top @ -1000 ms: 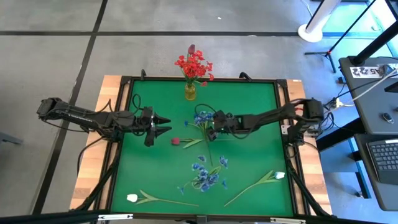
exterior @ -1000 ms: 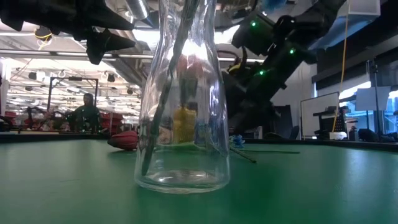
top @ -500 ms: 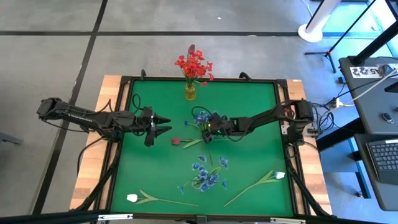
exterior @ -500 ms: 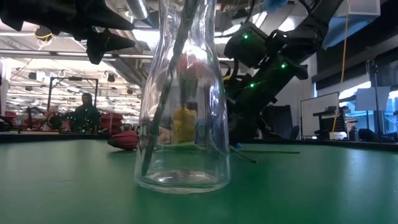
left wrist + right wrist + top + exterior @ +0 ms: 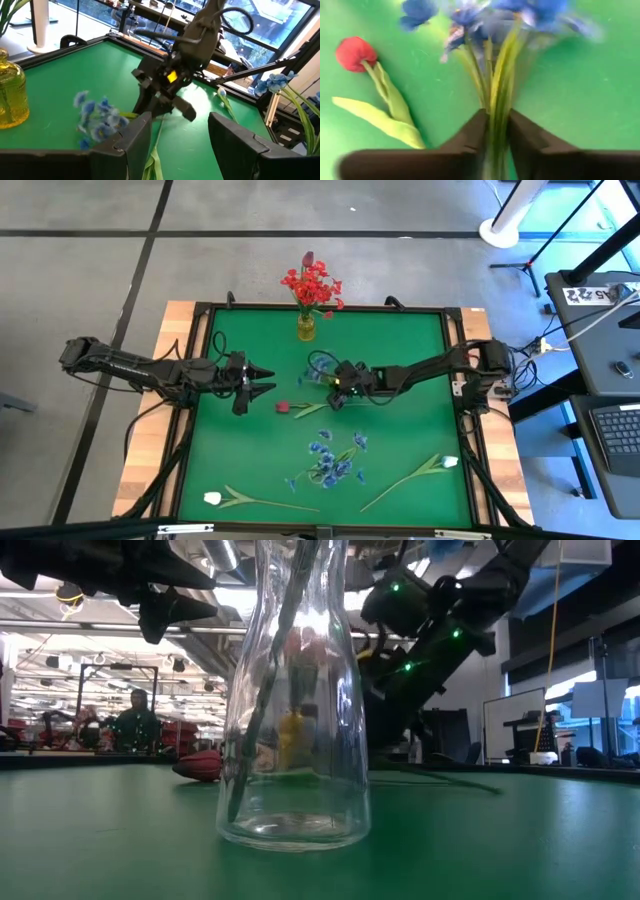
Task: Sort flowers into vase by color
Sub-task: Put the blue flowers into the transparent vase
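My right gripper (image 5: 336, 394) is at the mat's middle, shut on a blue small-blossom spray (image 5: 321, 366) whose blossoms (image 5: 470, 15) stick out beyond its fingertips. A dark red rosebud (image 5: 283, 407) with green leaves lies on the mat just left of it. My left gripper (image 5: 263, 381) hovers open left of the rosebud, nothing between its fingers (image 5: 134, 141). Another blue spray (image 5: 335, 461) and two white tulips (image 5: 213, 498) (image 5: 449, 462) lie flat near the front. Red sprays (image 5: 312, 284) stand in a yellow vase (image 5: 306, 329) at the far edge. A clear vase (image 5: 293, 690) holds one stem. My right gripper pinches the blue spray's bundled green stems (image 5: 495, 117) between its two fingers, a little below the blossoms. It comes slanting down from the table's right side. The blossoms (image 5: 97, 119) point toward the left and far side; whether they are clear of the mat I cannot tell.
A raised dark frame (image 5: 448, 310) borders the green mat (image 5: 400, 350). The clear vase stands right in front of the low camera. A person (image 5: 137, 722) sits in the room behind the table. Bare mat lies right of the yellow vase.
My right gripper has gone toward the table's left edge and down onto the blue spray, then shut on its stems. The spray's blossoms have shifted, and its long stem no longer lies stretched toward the near edge.
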Robot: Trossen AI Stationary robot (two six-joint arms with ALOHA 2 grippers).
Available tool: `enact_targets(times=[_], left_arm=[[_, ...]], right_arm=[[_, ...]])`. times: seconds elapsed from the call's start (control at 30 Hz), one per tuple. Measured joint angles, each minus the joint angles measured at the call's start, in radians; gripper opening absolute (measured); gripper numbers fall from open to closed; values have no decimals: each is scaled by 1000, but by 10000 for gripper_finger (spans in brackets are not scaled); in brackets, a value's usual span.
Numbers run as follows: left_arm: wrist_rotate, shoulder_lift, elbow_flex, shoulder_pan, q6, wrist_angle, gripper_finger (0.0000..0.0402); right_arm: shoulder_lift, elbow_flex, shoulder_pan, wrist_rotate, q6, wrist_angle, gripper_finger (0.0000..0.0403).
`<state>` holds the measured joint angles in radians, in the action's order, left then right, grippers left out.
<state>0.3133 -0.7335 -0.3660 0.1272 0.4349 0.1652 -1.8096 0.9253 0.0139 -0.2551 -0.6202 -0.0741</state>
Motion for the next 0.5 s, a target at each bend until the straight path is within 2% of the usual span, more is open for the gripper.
enact_targets(times=[0.07, 0.1, 0.3, 0.5], left_arm=[[0, 0, 0, 0, 0, -1, 190], [0, 0, 0, 0, 0, -2, 190], [0, 0, 0, 0, 2, -10, 190], [0, 0, 0, 0, 9, -19, 190]], right_arm=[[33, 0, 0, -3, 18, 21, 25], [56, 0, 0, -4, 28, 39, 15], [221, 0, -5, -32, 48, 104, 36], [425, -1, -73, -138, 109, 122, 9]])
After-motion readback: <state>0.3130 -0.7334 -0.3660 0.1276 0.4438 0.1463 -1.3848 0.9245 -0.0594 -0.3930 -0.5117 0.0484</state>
